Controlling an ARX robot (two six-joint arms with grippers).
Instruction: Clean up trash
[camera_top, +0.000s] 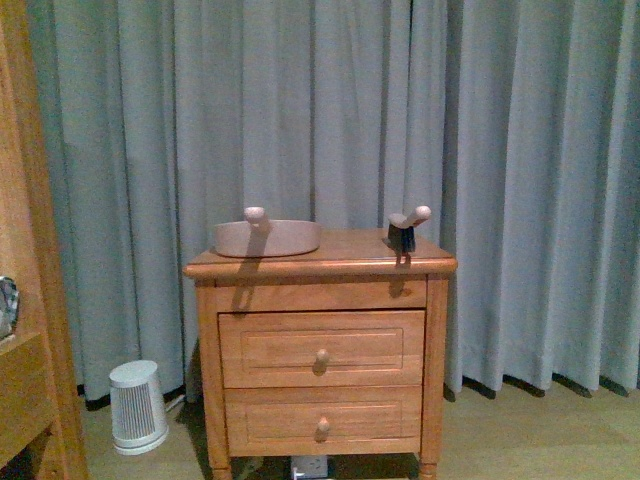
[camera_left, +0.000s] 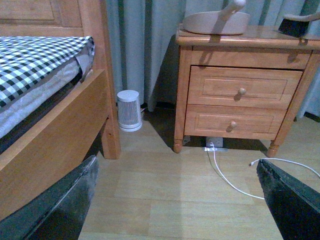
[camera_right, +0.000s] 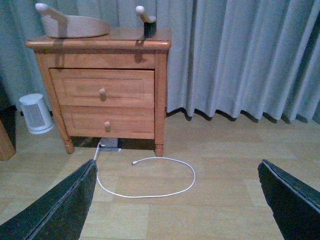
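Note:
The trash is out of view in all three views. A beige dustpan (camera_top: 266, 237) and a small brush (camera_top: 405, 228) with a pale handle rest on top of a wooden nightstand (camera_top: 320, 300). In the left wrist view my left gripper (camera_left: 175, 200) is open above bare wood floor, its dark fingers (camera_left: 60, 210) spread wide with nothing between them. The right gripper (camera_right: 175, 200) is also open over the floor, in front of the nightstand (camera_right: 105, 95), empty.
A small white ribbed heater (camera_top: 137, 405) stands on the floor left of the nightstand. A white cable (camera_right: 150, 175) loops across the floor from under it. A wooden bed with checked bedding (camera_left: 35, 60) lies on the left. Grey curtains (camera_top: 500, 150) hang behind.

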